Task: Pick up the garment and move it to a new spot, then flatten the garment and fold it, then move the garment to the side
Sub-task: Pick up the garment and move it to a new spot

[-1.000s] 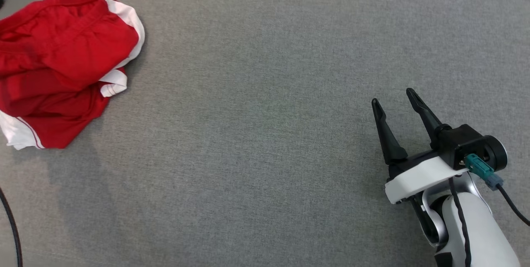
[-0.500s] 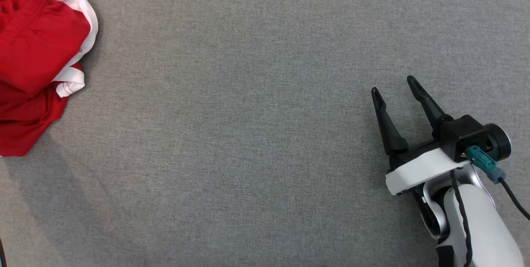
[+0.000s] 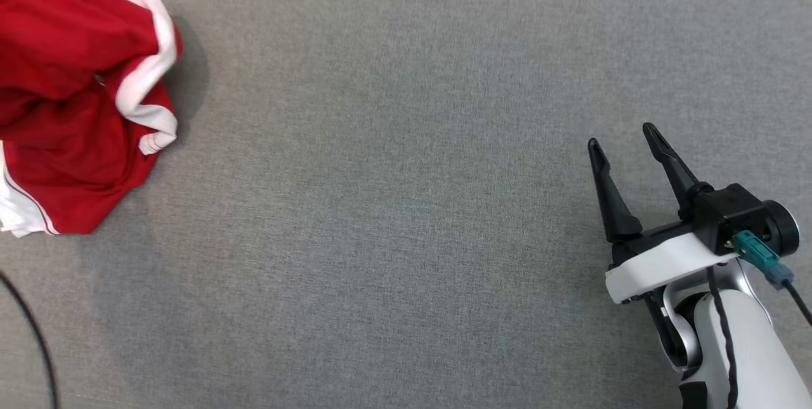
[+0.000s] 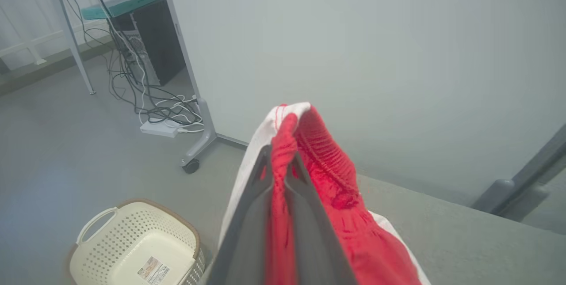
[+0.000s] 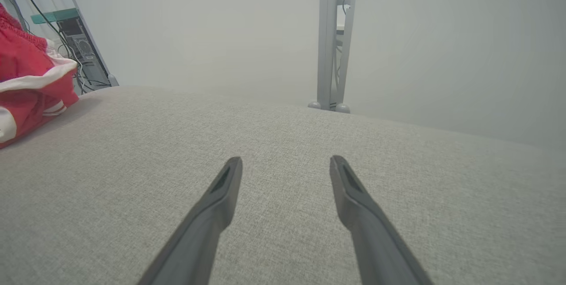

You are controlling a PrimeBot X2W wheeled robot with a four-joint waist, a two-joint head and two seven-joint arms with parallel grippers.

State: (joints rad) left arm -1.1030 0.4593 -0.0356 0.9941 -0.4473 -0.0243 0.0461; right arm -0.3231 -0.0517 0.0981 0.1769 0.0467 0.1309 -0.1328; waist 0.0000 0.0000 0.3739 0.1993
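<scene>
Head view puts the garment [image 3: 76, 98] at the left edge of the grey surface [image 3: 380, 219], toward the far side. You see it as a bunched heap of red cloth with white trim, its lower folds lying on the surface and casting a shadow to the right. A thin black cable [image 3: 32, 326] curves by the near left corner. Look to the left wrist view and you find the left gripper [image 4: 281, 154] pinched tight on the garment [image 4: 327, 174]: the two dark fingers [image 4: 247, 232] lie almost together with a strip of red cloth squeezed between them, and the gathered waistband stands up just past their tips while the rest drapes down on both sides. Beyond that hold, off the surface, a cream perforated basket [image 4: 132, 245] sits on the floor, and further back a tangle of cables [image 4: 150, 99] lies beside a black case [image 4: 154, 42]. Your right gripper [image 3: 620, 134] hovers near the right edge of the surface, well apart from the garment — fingers spread wide, nothing between them. The right wrist view confirms it: the right gripper [image 5: 286, 160] shows bare grey cloth in its gap, with the garment [image 5: 31, 81] far off at the left and a grey post [image 5: 331, 37] behind the far edge.
</scene>
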